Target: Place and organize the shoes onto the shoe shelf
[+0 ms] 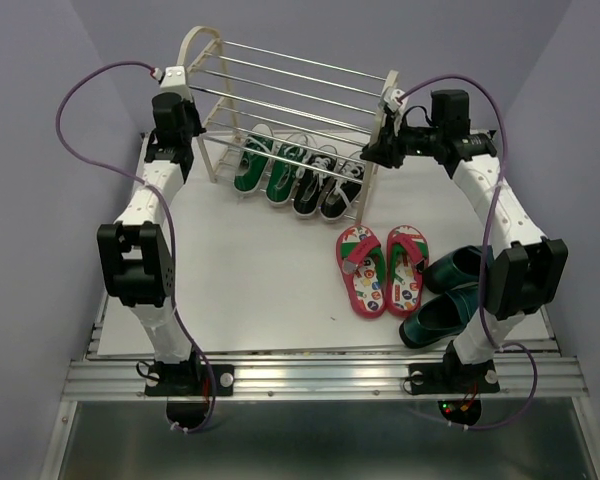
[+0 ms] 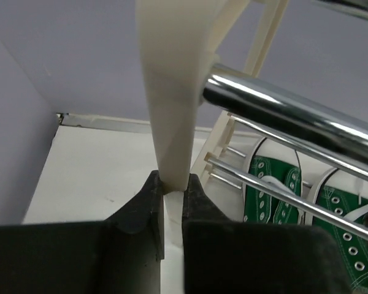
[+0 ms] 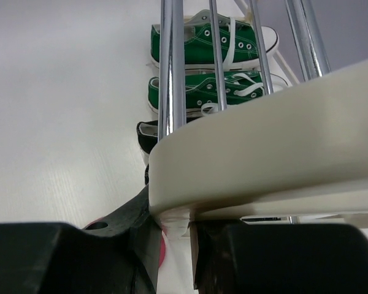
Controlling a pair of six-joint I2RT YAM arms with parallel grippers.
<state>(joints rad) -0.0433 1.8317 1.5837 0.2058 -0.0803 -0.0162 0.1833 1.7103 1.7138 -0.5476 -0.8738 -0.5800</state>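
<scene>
**Both end effectors clamped on the shoe shelf's side frames**

The shoe shelf (image 1: 208, 110) stands along the far edge of the table (image 1: 230, 270), its left side frame towards the far-left corner and its chrome bars running across to the right. The shelf looks tipped, with its upper bars leaning towards the far edge.

Low in the shelf, under the bars, four sneakers sit in a row. The green sneakers (image 1: 265, 165) are on the left and the black sneakers (image 1: 325, 190) on the right, all with white laces. Whether they rest on the lowest bars or on the table itself cannot be told.

The left end effector (image 2: 173, 184) is pressed together on the cream left side frame, which rises straight up out of its fingers (image 2: 141, 205). The right end effector (image 3: 175, 220) pinches the cream right side frame.

On the table just in front of the shelf's right end, the red-pink flip-flops (image 1: 363, 270) lie side by side, printed soles up. Just beside them, towards the right edge, lie the dark teal loafers (image 1: 455, 268), partly hidden behind the right arm (image 1: 510, 250).
</scene>
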